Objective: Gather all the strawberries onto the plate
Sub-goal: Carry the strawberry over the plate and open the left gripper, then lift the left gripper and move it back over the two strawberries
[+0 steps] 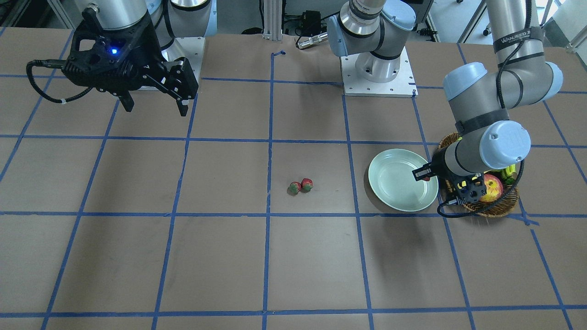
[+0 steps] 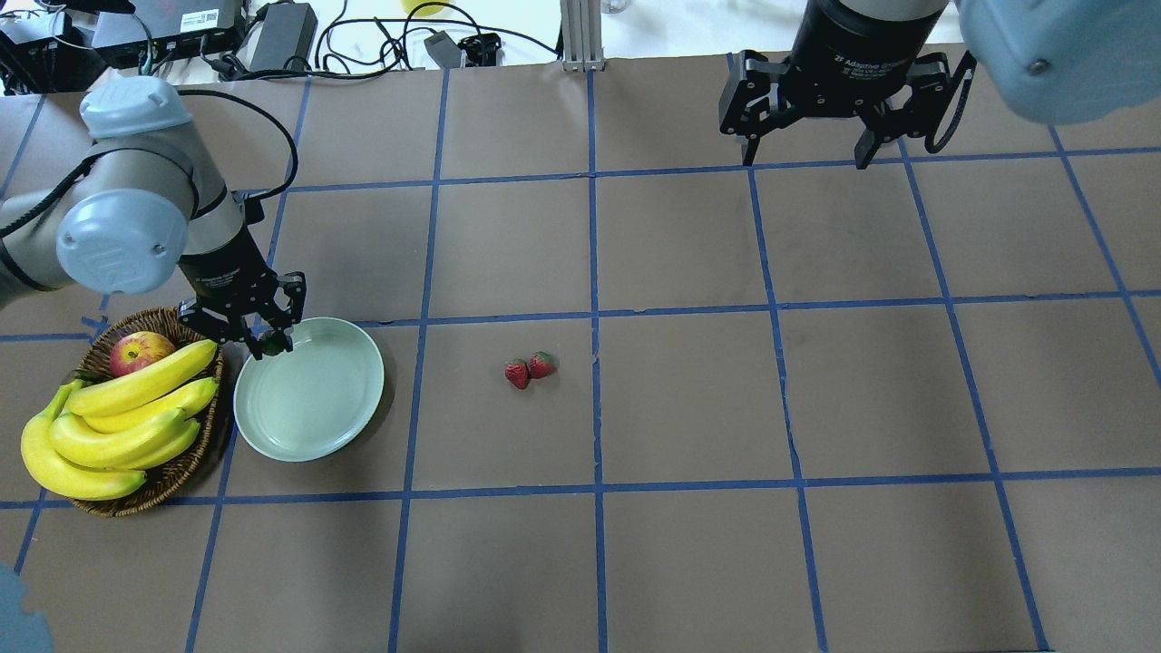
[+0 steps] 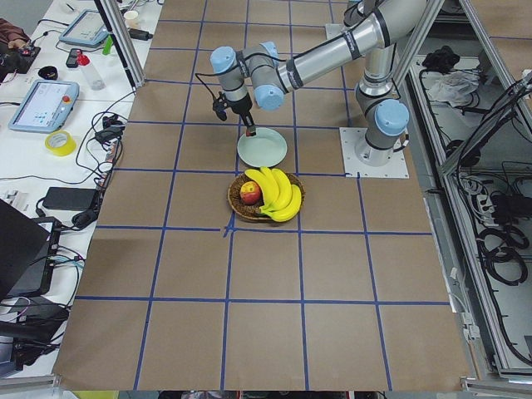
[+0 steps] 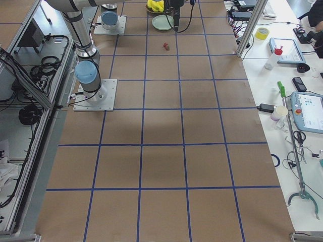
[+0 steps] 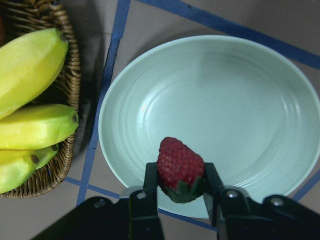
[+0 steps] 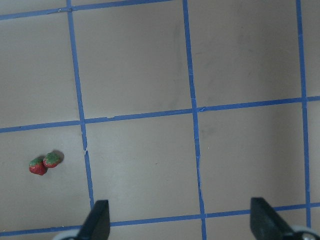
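My left gripper (image 2: 269, 343) is shut on a strawberry (image 5: 180, 169) and holds it over the near-basket edge of the pale green plate (image 2: 313, 408); it shows too in the front view (image 1: 424, 174). The plate (image 5: 240, 115) holds nothing inside. Two more strawberries (image 2: 528, 369) lie side by side on the table, right of the plate; they also show in the front view (image 1: 301, 185) and in the right wrist view (image 6: 45, 163). My right gripper (image 2: 803, 154) is open and empty, high over the far right of the table.
A brown wicker basket (image 2: 172, 473) with bananas (image 2: 118, 422) and a red-yellow apple (image 2: 138, 352) stands right beside the plate on its left. Blue tape lines grid the brown table.
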You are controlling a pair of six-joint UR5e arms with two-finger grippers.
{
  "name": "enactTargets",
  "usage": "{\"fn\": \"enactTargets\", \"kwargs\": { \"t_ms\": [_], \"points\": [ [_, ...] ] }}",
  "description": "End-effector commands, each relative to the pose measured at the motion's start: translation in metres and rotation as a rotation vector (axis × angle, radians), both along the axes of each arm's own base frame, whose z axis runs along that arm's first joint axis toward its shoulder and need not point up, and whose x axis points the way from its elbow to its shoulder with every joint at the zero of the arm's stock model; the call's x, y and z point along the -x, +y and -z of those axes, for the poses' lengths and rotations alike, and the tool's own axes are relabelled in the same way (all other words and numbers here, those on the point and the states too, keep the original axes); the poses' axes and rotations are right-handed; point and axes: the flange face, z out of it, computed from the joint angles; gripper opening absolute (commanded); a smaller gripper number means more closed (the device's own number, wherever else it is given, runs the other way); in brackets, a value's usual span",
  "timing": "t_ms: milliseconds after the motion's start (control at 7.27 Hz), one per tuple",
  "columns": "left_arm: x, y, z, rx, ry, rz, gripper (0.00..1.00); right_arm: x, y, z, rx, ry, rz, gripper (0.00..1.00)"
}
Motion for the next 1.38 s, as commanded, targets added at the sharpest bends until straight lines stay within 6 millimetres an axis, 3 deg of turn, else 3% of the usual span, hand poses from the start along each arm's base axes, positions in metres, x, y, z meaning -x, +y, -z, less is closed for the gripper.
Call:
{"fn": "enactTargets", "kwargs": {
  "t_ms": [0, 275, 413, 550, 826, 1101, 1238],
  "points": [
    [-0.005, -0.006, 0.025, -0.009, 0.004, -0.001, 0.00, -0.001, 0.000, 0.000, 0.000, 0.000, -0.002, 1.00],
    [-0.003, -0.006, 0.027, -0.013, 0.017, -0.007, 0.93, -0.001, 0.001, -0.001, 0.000, -0.002, -0.001, 1.00],
    [-0.004, -0.010, 0.014, 0.010, 0.010, 0.009, 1.00, -0.001, 0.001, -0.001, 0.000, -0.001, -0.002, 1.00],
    [0.011, -0.017, 0.000, 0.038, 0.008, 0.027, 1.00, -0.001, 0.001, -0.001, 0.000, -0.001, -0.002, 1.00],
    [0.089, -0.038, -0.036, 0.142, 0.061, 0.108, 1.00, -0.001, 0.001, -0.001, 0.000, -0.001, -0.002, 1.00],
    [0.181, -0.022, -0.037, 0.156, 0.072, 0.139, 1.00, -0.001, 0.001, -0.001, 0.000, -0.001, -0.002, 1.00],
    [0.203, -0.020, -0.033, 0.182, 0.066, 0.147, 1.00, -0.001, 0.001, -0.001, 0.000, -0.002, -0.002, 1.00]
  ]
}}
